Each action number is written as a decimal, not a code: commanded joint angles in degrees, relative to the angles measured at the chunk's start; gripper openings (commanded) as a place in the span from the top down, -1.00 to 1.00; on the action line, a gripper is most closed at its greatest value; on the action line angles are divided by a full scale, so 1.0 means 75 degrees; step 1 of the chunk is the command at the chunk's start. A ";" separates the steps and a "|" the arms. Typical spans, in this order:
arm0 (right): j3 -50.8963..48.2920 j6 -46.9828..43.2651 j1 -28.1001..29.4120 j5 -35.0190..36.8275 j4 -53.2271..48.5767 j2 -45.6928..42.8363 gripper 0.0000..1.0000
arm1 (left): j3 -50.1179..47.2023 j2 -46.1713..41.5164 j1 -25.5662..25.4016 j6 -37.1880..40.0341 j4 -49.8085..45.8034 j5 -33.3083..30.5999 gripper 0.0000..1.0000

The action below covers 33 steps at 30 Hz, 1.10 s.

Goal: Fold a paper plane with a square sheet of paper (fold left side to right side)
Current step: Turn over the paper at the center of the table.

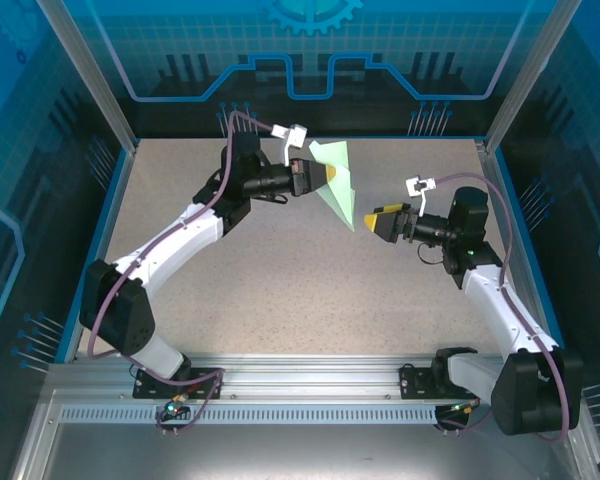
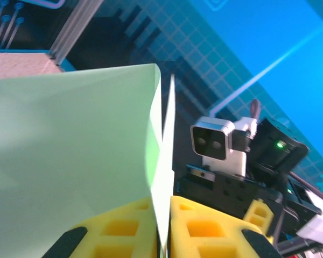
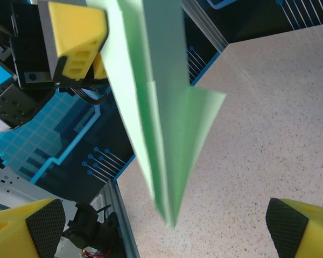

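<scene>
Pale green paper plane point(image 1: 342, 195) held in air above counter point(image 1: 280, 290), toward 12 o'clock, tip pointing 6 o'clock. Left fingers point(image 1: 330, 173) clamped on its upper part. Right fingers point(image 1: 385, 216) spread wide, gripping nothing, at 3 o'clock from tip.

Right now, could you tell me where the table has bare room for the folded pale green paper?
Free: the speckled beige tabletop between both arms, ahead of the aluminium rail, and the far right corner. Crowded: mid-back, where the left gripper pinches the folded mint-green paper beside the open right gripper.
</scene>
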 commanded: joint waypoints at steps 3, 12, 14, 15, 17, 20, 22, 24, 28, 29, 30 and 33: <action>-0.0147 0.0248 0.0333 -0.0431 0.1392 0.0192 -0.99 | -0.0358 -0.0322 -0.0133 0.0128 0.0681 0.0462 0.71; 0.0353 0.0048 0.1071 0.0047 0.0837 0.0795 -0.98 | -0.0219 -0.0396 -0.0228 0.0330 0.0397 0.0684 0.71; 0.0350 0.0236 0.1095 0.0085 0.1059 0.1010 -0.98 | -0.0207 -0.0401 -0.0241 0.0352 0.0354 0.0694 0.71; 0.0344 0.0295 0.1145 0.0084 0.1159 0.1056 -0.95 | -0.0205 -0.0386 -0.0239 0.0369 0.0327 0.0705 0.71; 0.0438 0.0209 0.1275 0.0091 0.1069 0.1131 -0.88 | -0.0203 -0.0376 -0.0249 0.0416 0.0265 0.0702 0.70; 0.0628 -0.0069 0.1400 0.0134 0.0705 0.1151 -0.55 | -0.0160 -0.0331 -0.0252 0.0424 0.0211 0.0719 0.70; 0.0621 -0.0074 0.1401 0.0197 0.0684 0.1130 -0.31 | -0.0145 -0.0287 -0.0250 0.0441 0.0182 0.0701 0.70; 0.0590 -0.0091 0.1402 0.0258 0.0637 0.1083 -0.09 | -0.0146 -0.0239 -0.0251 0.0441 0.0174 0.0694 0.70; 0.0584 -0.0205 0.1412 0.0303 0.0318 0.0999 0.29 | -0.0099 -0.0168 -0.0254 0.0473 0.0056 0.0639 0.70; 0.0576 -0.0274 0.1412 0.0328 0.0191 0.0954 0.35 | -0.0095 -0.0149 -0.0248 0.0486 0.0025 0.0613 0.70; 0.0567 -0.0316 0.1403 0.0347 0.0134 0.0924 0.40 | -0.0094 -0.0133 -0.0250 0.0488 0.0012 0.0608 0.68; 0.0603 -0.0518 0.1401 0.0459 -0.0236 0.0798 0.51 | -0.0097 -0.0099 -0.0251 0.0488 -0.0009 0.0572 0.64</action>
